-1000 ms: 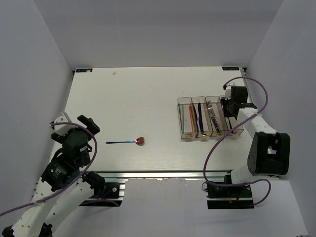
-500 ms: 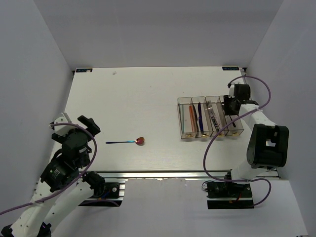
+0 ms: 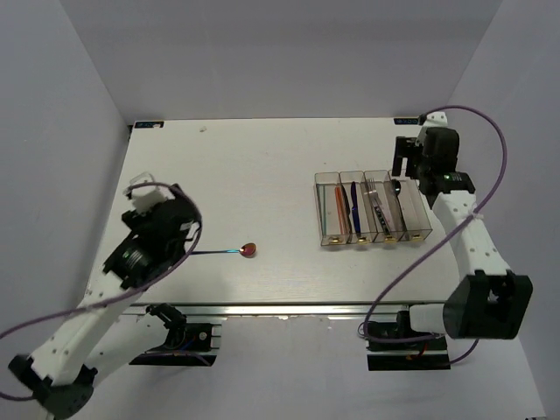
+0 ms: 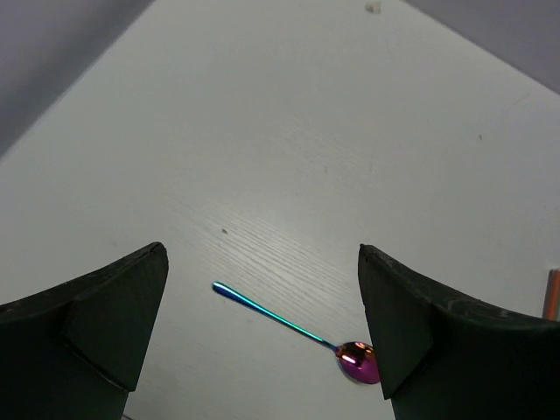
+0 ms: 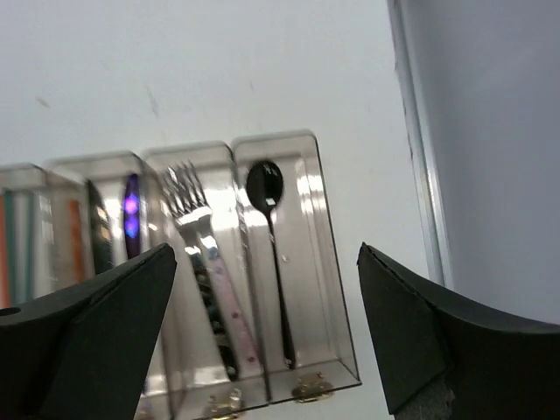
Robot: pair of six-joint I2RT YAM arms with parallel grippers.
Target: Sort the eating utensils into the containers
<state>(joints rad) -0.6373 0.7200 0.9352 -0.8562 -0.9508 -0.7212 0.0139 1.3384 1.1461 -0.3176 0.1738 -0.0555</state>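
A red-bowled spoon (image 3: 248, 250) with a teal handle lies on the white table left of centre. My left gripper (image 3: 181, 229) hovers open just left of it, and the spoon (image 4: 289, 325) shows below and between the fingers, untouched. The containers (image 3: 325, 210) sit in a row at the right. They hold orange chopsticks (image 5: 74, 245), a purple knife (image 5: 130, 208), a silver fork (image 5: 194, 217) and, in the rightmost bin, a black-bowled spoon (image 5: 275, 262). My right gripper (image 3: 401, 171) hangs open above the far end of the bins and holds nothing.
The table's right edge (image 5: 411, 140) runs close beside the rightmost bin, with the grey wall just beyond. A metal rail (image 3: 297, 308) lines the near edge. Grey walls enclose the left, back and right sides.
My right gripper opened, lifted and drew back from the bins, leaving the black-bowled spoon in the rightmost one. My left arm swung forward and right toward the red-bowled spoon.
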